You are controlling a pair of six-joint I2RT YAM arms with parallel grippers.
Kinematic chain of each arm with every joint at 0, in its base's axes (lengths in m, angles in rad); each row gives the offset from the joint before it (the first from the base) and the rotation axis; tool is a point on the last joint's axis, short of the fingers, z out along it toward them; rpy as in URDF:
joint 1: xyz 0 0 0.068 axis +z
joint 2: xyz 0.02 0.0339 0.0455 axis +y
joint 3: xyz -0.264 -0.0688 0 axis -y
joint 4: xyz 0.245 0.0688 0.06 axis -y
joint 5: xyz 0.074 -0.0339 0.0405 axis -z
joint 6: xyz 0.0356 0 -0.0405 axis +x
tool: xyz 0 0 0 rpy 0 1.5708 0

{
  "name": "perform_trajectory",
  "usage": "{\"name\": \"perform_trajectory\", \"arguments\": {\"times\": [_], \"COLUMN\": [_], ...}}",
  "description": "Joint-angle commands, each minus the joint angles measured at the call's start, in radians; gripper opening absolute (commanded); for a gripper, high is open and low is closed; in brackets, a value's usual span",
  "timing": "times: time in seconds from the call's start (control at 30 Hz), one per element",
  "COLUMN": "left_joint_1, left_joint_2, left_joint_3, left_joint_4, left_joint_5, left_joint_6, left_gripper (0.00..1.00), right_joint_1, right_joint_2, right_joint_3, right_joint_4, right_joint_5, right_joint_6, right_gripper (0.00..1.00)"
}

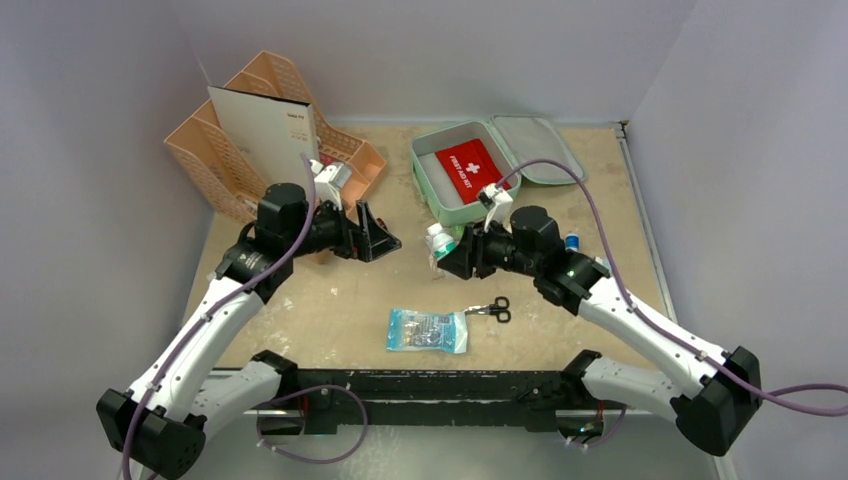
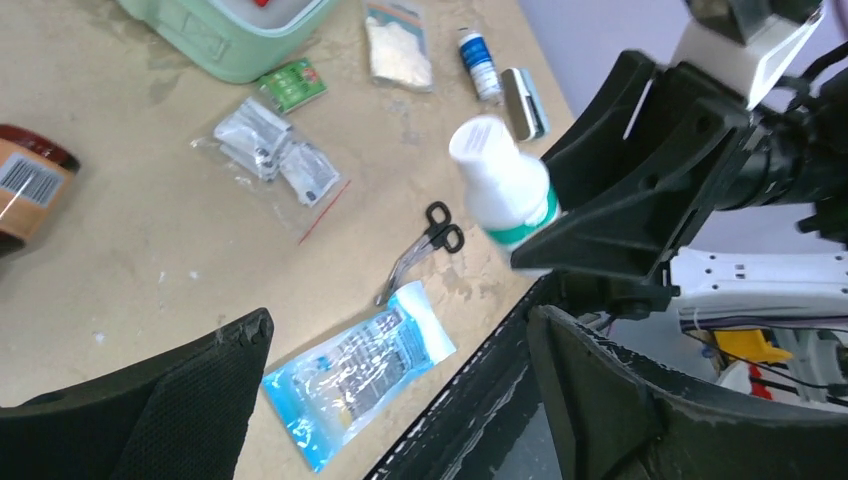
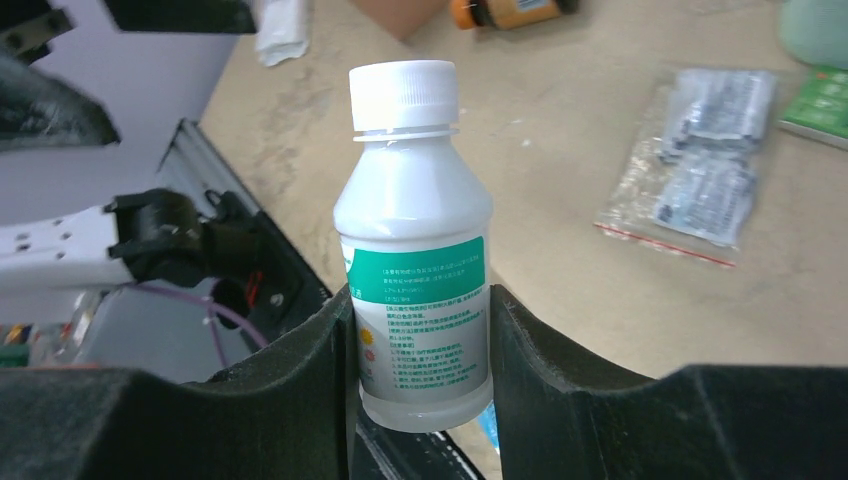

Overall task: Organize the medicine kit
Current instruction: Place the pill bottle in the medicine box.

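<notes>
The medicine kit (image 1: 428,190) is a mint-green case lying open at the back centre, its grey-lined lid (image 1: 537,150) folded out to the right. A flat red first aid pouch (image 1: 472,170) lies inside it. My right gripper (image 1: 452,256) is shut on a white bottle with a green label (image 3: 420,250) and holds it upright above the table in front of the kit. The bottle also shows in the left wrist view (image 2: 503,190). My left gripper (image 1: 386,241) is open and empty, facing the bottle from the left. A corner of the kit shows in the left wrist view (image 2: 215,45).
A peach desk organizer (image 1: 235,165) holding a white booklet (image 1: 265,125) stands back left. Scissors (image 1: 493,310) and a blue packet (image 1: 428,330) lie near the front. A clear bag of sachets (image 2: 272,150), a green packet (image 2: 292,84), a small tube (image 2: 478,62) and an orange bottle (image 2: 25,185) lie on the table.
</notes>
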Motion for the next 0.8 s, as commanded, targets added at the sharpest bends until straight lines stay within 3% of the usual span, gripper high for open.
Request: {"name": "perform_trajectory", "arguments": {"times": [0.0, 0.3, 0.77], "left_joint_1": [0.002, 0.002, 0.002], "left_joint_2": [-0.048, -0.094, -0.138], "left_joint_3": [0.033, 0.006, -0.074], "left_joint_4": [-0.094, -0.214, -0.188], "left_joint_5": [-0.080, -0.108, -0.065], "left_joint_6": [0.125, 0.280, 0.300], "left_gripper": [1.00, 1.00, 1.00], "right_joint_1": [-0.005, -0.056, -0.183], "right_joint_2": [0.034, 0.289, 0.752], "right_joint_3": [0.136, 0.343, 0.835], "right_joint_4": [-0.125, -0.083, -0.190], "right_joint_5": [0.161, 0.205, 0.279], "right_joint_6": [-0.053, -0.080, -0.246], "right_gripper": [0.17, 0.16, 0.15]}}
